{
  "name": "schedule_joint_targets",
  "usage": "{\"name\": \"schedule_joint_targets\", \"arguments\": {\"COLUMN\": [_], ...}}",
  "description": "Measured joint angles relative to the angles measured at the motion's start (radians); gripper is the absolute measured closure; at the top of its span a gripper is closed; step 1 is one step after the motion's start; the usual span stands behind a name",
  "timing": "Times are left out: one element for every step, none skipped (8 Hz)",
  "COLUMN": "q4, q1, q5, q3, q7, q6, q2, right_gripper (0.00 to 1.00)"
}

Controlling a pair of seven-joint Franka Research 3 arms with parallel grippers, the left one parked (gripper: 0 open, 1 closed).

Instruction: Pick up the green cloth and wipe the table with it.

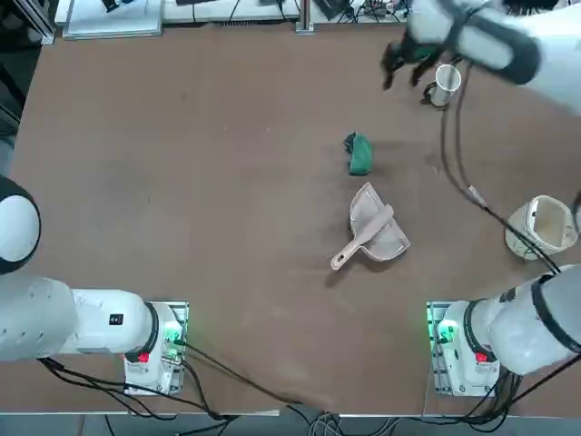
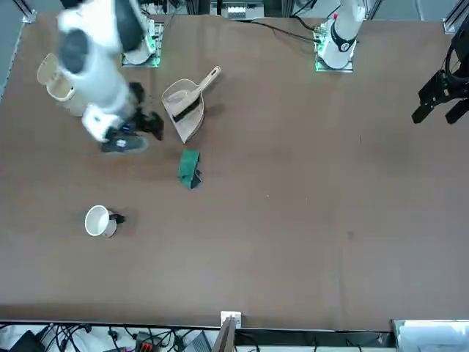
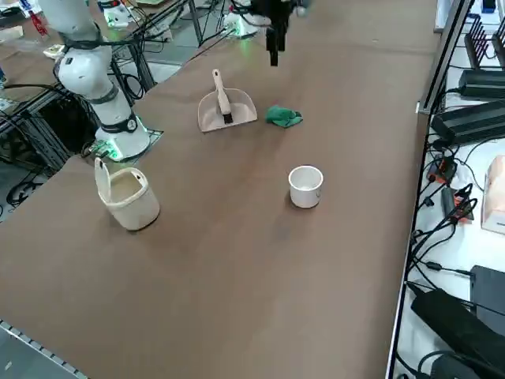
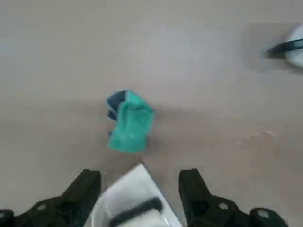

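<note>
Green cloth [image 1: 359, 154], a small dark-green lumpy fabric wad, lies loose on the large matte brown table [image 1: 182, 182] near its middle, just beyond the pale pink plastic dustpan [image 1: 374, 232] as you look from the arm bases. In the overhead view its long axis runs roughly twelve to six o'clock, with a darker fold at the twelve o'clock end.

Your right gripper [image 1: 404, 65] hangs in the air well apart from the wad, and empty. From the claw, the cloth sits at about seven o'clock in the overhead view, but your coming move is mainly toward the table's centre, then down. The wrist view shows the two black fingers [image 4: 85, 189] spread wide with nothing between them, and the cloth [image 4: 129, 124] ahead of them, not yet between them.

A white ceramic mug [image 1: 445, 82] stands close by the gripper at about four o'clock from it, away from your line to the cloth. I judge the dustpan the nearer hazard: it lies just at the cloth's six o'clock side, so close across the wad's short width.
</note>
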Motion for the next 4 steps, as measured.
{"name": "schedule_joint_targets", "arguments": {"q4": [-0.008,-0.008,-0.007,-0.005], "q1": [0.041,0.065,0.075,0.075], "q5": [0.0,0.0,0.0,0.0], "q3": [0.0,0.0,-0.001,-0.002], "q7": [0.015,0.018,0.018,0.015], "q6": [0.078,0.141,0.179,0.195], "q2": [0.074,0.145,0.204,0.248], "right_gripper": [0.0,0.0,0.0,0.0]}}
